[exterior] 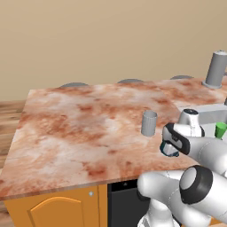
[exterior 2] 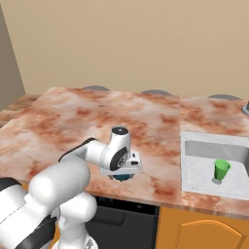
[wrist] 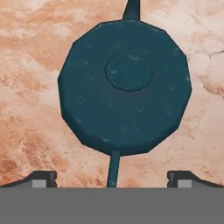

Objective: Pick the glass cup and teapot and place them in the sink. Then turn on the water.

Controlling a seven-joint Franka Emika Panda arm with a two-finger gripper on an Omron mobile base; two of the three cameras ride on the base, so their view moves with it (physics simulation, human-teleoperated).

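While the teapot (wrist: 124, 87) is sitting upright on the marbled countertop (exterior: 80, 119), the gripper (wrist: 111, 179) is hanging directly above it with its jaws spread wide and nothing between them. In the hand view the pot's round dark teal top is lying in the centre of the frame, its knob lid in the middle, a thin dark part running off the top edge and another running down toward the bottom edge between the two finger tips (wrist: 41, 178), which are standing at the lower left and lower right, well clear of the pot's body. In the left base view the teapot (exterior: 168, 150) is peeking out at centre right under the white hand, and the glass cup (exterior: 149, 123) is standing upright just to its upper left on the counter. A grey paper towel holder is rising at the upper right of that frame. In the right base view the gripper (exterior 2: 122, 171) is showing at centre, near the counter's front edge, with the teal pot (exterior 2: 121, 177) just under it. The sink (exterior 2: 194, 168) is lying at the right of that frame, and a small green cup (exterior 2: 221, 171) is standing in its basin.
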